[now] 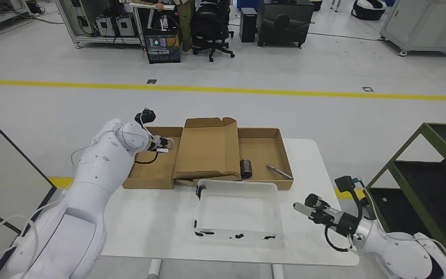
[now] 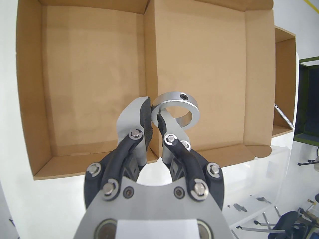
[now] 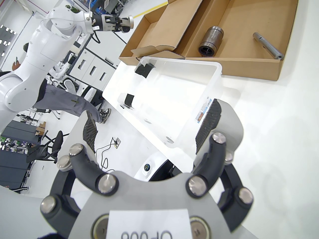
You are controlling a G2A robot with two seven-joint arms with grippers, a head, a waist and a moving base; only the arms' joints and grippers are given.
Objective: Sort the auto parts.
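Top view: L gripper (image 1: 162, 145) hangs over left cardboard box (image 1: 148, 183), by its inner wall next to folded-out flap (image 1: 207, 150). R gripper (image 1: 301, 207) sits low at the table (image 1: 313, 164) edge, just beside white bin (image 1: 237, 183). Right cardboard box (image 1: 261, 150) holds dark cylinder (image 1: 245, 169) and slim rod (image 1: 279, 171), lying apart.

Left wrist view: L gripper (image 2: 153, 111) pinches silver ring collar (image 2: 174, 98) by its wall – one pad outside, one inside the bore. Ring is in the air above the flap (image 2: 199, 58), close to the fold w/ left cardboard box (image 2: 87, 70).

Right wrist view: R gripper (image 3: 150, 119) spread wide, nothing between pads, white bin (image 3: 214, 68) just ahead. Cylinder (image 3: 210, 41) on its side, rod (image 3: 268, 45) near, not touching. L gripper (image 3: 122, 24) far off, above the boxes.
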